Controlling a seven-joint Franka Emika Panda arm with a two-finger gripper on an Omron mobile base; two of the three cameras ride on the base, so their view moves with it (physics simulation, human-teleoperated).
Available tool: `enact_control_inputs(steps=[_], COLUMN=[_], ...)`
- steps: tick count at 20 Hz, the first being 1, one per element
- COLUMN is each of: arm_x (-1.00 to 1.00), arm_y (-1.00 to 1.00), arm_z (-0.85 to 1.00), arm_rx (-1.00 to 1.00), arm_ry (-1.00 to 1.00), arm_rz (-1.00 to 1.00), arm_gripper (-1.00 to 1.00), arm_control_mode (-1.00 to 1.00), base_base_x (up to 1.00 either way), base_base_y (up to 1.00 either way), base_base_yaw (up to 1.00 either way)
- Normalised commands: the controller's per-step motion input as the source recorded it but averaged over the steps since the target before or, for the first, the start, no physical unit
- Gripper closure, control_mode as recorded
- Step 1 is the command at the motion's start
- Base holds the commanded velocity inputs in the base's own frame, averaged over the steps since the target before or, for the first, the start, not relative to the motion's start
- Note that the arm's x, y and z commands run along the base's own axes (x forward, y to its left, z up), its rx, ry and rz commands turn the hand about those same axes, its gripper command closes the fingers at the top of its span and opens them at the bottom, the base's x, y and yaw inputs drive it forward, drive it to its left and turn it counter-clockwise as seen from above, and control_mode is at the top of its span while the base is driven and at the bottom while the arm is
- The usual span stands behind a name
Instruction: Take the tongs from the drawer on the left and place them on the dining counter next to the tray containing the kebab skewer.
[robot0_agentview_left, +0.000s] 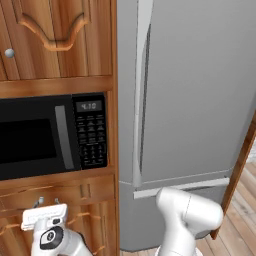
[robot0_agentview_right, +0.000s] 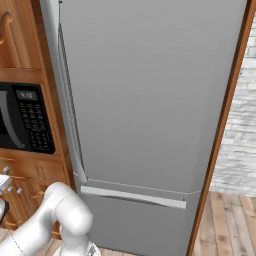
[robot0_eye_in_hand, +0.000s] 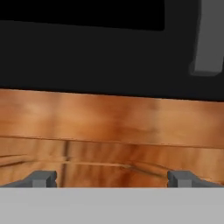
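Here, glossy black microwave (robot0_agentview_left: 50, 132) above grained wood.

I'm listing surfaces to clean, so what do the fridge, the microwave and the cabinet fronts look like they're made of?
The fridge looks like brushed grey metal or a painted steel look: flat, matte, with long pale handles. The microwave seems glossy black plastic or glass, with a grey handle and a button panel. The cabinet fronts look like warm-brown varnished wood, showing grain and arched trim.
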Motion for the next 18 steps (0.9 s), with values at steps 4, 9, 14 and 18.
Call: enact_control_inputs(steps=[4, 9, 14, 18], arm_x=[0.36, 0.27, 0.02, 0.16], arm_y=[0.08, 0.18, 0.20, 0.04], arm_z=[-0.41, -0.47, -0.62, -0.45], arm_rx=[-0.03, -0.03, -0.05, -0.04], arm_ry=[-0.02, -0.01, 0.00, -0.03], arm_rz=[0.00, 0.00, 0.00, 0.00], arm_gripper=[-1.00, -1.00, -1.00, -1.00], arm_control_mode=[-1.00, -1.00, -1.00, -1.00], base_base_x=[0.00, 0.00, 0.00, 0.00], base_base_y=[0.00, 0.00, 0.00, 0.00], base_base_yaw=[0.00, 0.00, 0.00, 0.00])
